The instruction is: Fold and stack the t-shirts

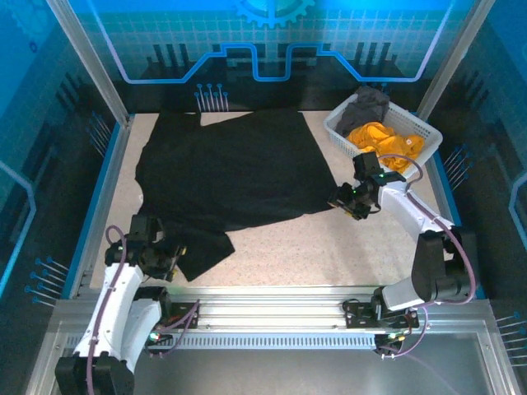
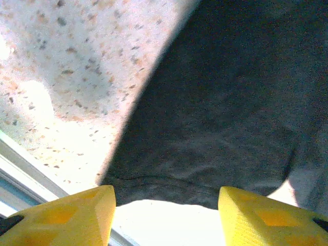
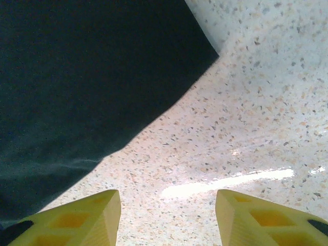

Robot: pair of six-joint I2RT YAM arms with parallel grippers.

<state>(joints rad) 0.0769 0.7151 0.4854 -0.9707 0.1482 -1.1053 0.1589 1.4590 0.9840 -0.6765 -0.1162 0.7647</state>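
Black shirt (image 1: 239, 173) lies spread on the table (image 1: 329, 247) beside the basket (image 1: 428, 127), which holds a bunched orange shirt (image 1: 383, 140) and a grey shirt (image 1: 366, 103), each partly hidden. Left gripper (image 1: 173, 255) sits at the black shirt's corner farthest from the basket, and right gripper (image 1: 344, 202) at the edge nearest it.

Left wrist: the left gripper (image 2: 166, 202) has its jaws apart and empty. The black shirt (image 2: 220, 102) has its hem just ahead, and glare blanks the gap.

Right wrist: the right gripper (image 3: 166, 202) has its jaws apart and empty over the table (image 3: 256, 102). The black shirt (image 3: 77, 77) lies ahead, away from the basket.
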